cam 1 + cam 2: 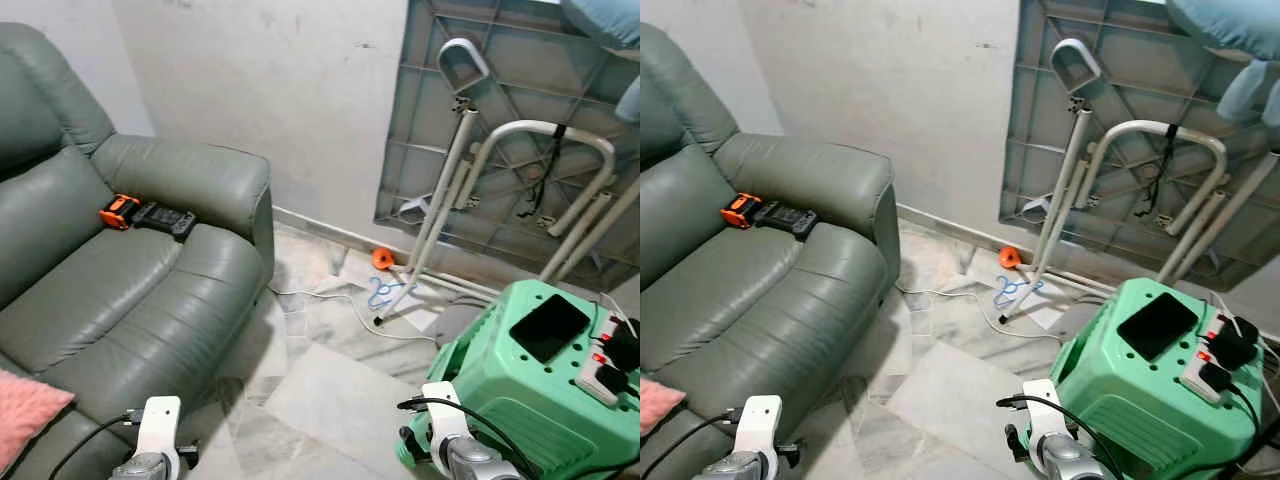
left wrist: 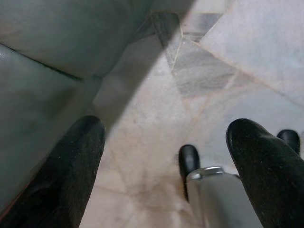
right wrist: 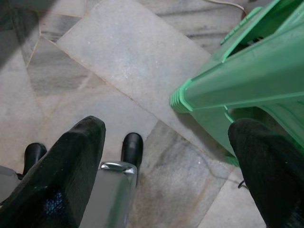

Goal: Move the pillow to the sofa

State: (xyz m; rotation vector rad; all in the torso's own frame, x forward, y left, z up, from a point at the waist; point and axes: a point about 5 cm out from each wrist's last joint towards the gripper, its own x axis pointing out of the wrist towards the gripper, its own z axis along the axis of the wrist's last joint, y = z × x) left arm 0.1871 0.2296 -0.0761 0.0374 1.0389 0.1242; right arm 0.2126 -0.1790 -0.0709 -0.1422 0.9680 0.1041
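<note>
Pillow: pink fuzzy pillow (image 1: 25, 405) seen at the lower left edge of the head views, lying on the seat cushion of the sofa; only a corner is in frame.
Sofa: grey-green leather sofa (image 1: 130, 290) on the robot's left, padded armrest toward the wall.
On sofa: black handheld device with an orange end (image 1: 147, 215) laid in the crease between seat and armrest, well apart from the pillow.
Left gripper: left gripper (image 2: 166, 156) pointed down at the floor just beside the sofa front, fingers (image 2: 61, 175) spread wide, nothing held.
Right gripper: right gripper (image 3: 166, 156) pointed down at the floor, fingers (image 3: 66, 171) spread wide, nothing held; green stool edge just beside one finger.
Stool: green perforated plastic stool (image 1: 520, 400) on the robot's right, carrying a black flat tablet-like slab (image 1: 548, 327) and a white power strip with black plugs (image 1: 608, 362).
Floor: pale marble tile floor (image 1: 330, 390); thin white cable (image 1: 340, 300) run across it, small orange object (image 1: 382, 258) near the skirting.
Wall: grey ribbed folding desk (image 1: 500, 130) tipped on its side against the white wall, white tubular legs (image 1: 540, 150) facing out.
</note>
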